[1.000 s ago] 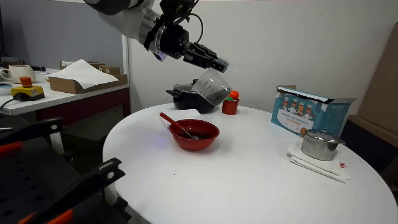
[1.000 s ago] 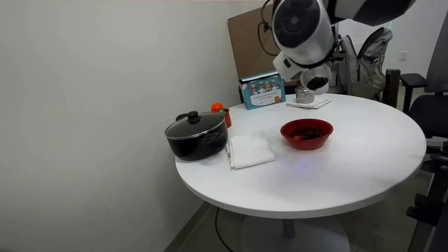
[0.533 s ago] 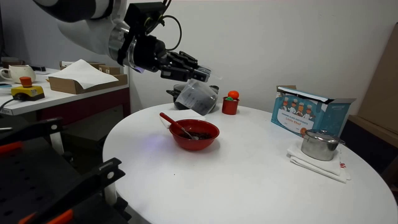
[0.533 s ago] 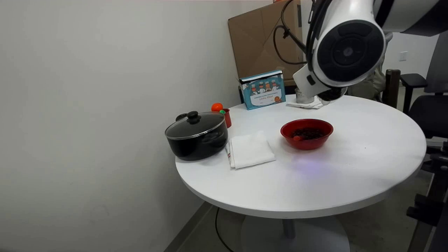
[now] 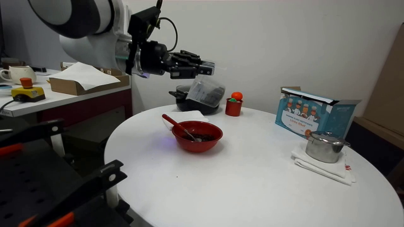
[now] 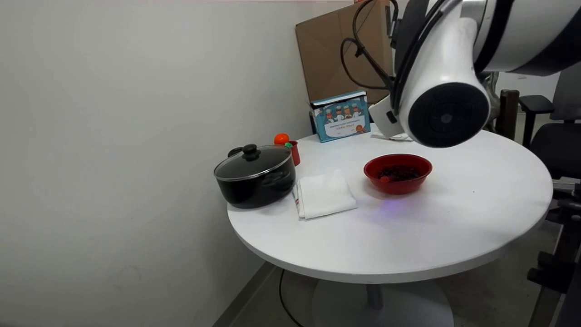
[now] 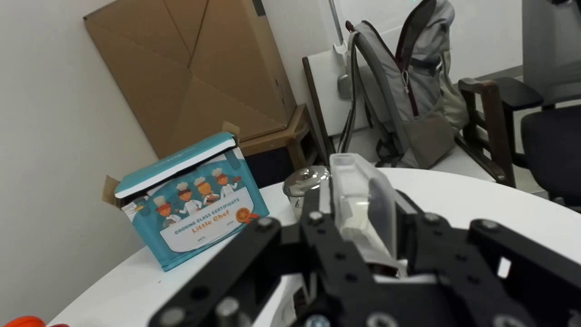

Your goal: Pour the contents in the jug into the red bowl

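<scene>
The jug (image 5: 206, 91) is see-through and hangs tilted in the air, dark contents showing at its lower right end. My gripper (image 5: 206, 67) is shut on its side handle; the wrist view shows the clear handle (image 7: 358, 200) between both fingers. The red bowl (image 5: 197, 146) stands on the white table with dark contents and a red-handled spoon (image 5: 173, 122) in it. In an exterior view the jug appears above and behind the bowl; whether it is directly over it I cannot tell. The bowl also shows in an exterior view (image 6: 376, 181), where the arm hides the jug.
A black lidded pot (image 6: 254, 181) and a small red cup (image 5: 233, 108) with an orange ball stand at the back near the wall. A folded white cloth (image 6: 327, 195) lies by the bowl. A teal box (image 5: 300, 113) and silver pot (image 5: 323, 149) stand further off.
In an exterior view my gripper and the jug moved left and down, then slightly right, with the jug's tilt shifting. The arm came to cover the jug in an exterior view. The bowl stayed put.
</scene>
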